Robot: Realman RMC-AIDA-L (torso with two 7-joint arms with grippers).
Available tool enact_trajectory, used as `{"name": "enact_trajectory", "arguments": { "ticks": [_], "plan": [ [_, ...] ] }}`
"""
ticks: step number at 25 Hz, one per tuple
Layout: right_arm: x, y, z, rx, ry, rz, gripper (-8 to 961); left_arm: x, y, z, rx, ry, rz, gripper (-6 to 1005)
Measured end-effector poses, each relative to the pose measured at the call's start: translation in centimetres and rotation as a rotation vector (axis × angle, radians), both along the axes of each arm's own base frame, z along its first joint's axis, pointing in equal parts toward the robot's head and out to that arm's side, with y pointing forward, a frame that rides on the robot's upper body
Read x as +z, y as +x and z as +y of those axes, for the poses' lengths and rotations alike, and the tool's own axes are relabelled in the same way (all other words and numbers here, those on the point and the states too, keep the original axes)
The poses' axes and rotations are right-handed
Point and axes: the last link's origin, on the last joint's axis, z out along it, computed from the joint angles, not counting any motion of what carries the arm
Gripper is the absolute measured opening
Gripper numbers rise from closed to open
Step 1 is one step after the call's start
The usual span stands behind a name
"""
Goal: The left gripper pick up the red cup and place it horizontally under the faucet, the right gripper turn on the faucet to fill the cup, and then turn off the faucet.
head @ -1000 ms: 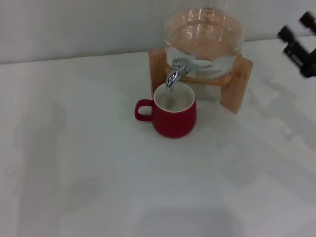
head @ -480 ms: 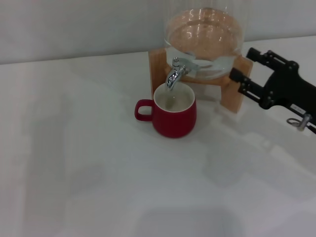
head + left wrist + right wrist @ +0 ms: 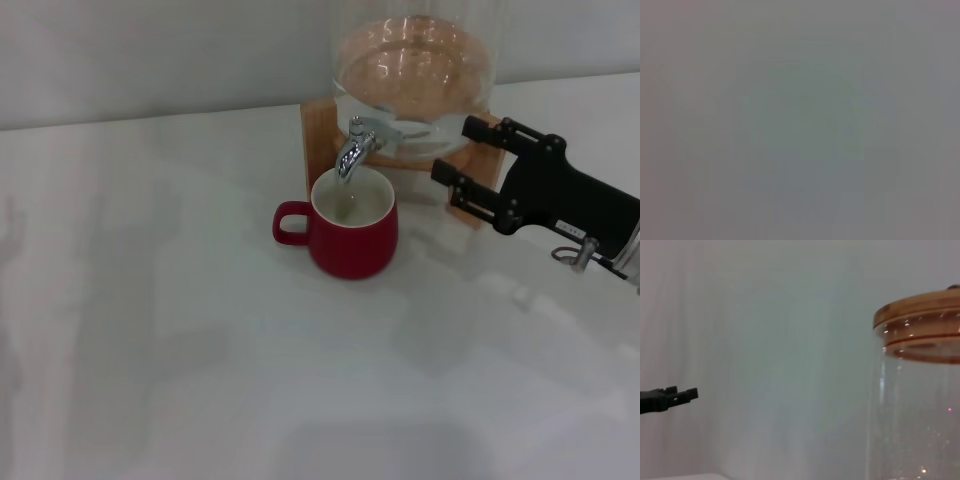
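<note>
With the red cup (image 3: 353, 232) standing upright directly under the faucet (image 3: 356, 147), the right gripper (image 3: 455, 153) – fingers spread, just beside the faucet – could clip the wooden stand (image 3: 478, 160) and jolt the cup off line.

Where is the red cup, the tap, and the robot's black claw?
red cup (image 3: 354, 245), head view, front of its body
faucet (image 3: 352, 150), head view, its curved spout
right gripper (image 3: 463, 157), head view, between its open jaws

The glossy red cup (image 3: 353, 233) stands upright on the desk (image 3: 200, 340), handle to the left, white inside showing. The chrome faucet (image 3: 356, 147) curves down just over its rim.
</note>
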Motion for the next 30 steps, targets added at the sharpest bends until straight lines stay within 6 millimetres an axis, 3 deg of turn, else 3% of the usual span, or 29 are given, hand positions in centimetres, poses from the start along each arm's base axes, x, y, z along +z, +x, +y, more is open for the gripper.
{"name": "enact_trajectory", "arguments": {
  "ticks": [30],
  "plan": [
    [-1.9,-3.1,2.0,0.096,-0.078,-0.055,644,-0.7,0.7,0.2,-0.031,-0.034,0.019,838]
  ]
}}
